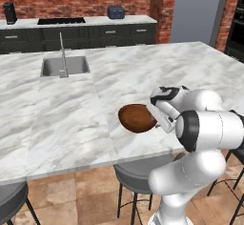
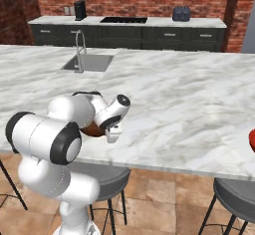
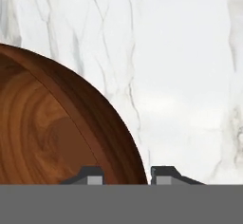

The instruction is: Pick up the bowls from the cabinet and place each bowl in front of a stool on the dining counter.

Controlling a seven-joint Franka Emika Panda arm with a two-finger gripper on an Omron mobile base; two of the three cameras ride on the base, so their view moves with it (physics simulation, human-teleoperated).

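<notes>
Grained brown wood bowl (image 3: 52,133) on smooth, veined white marble dining counter (image 1: 71,119).

Beyond the island runs a red brick wall (image 1: 71,0) over dark drawer units (image 2: 164,37) with a cooktop (image 2: 123,19), toaster (image 2: 181,13) and tiled floor (image 1: 90,195).

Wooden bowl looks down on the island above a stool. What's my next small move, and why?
Probably open a little wider, then lift straight up. The end effector straddles the wooden bowl rim, one fingertip inside, one outside; the bowl sits on the dining counter above a stool.
</notes>
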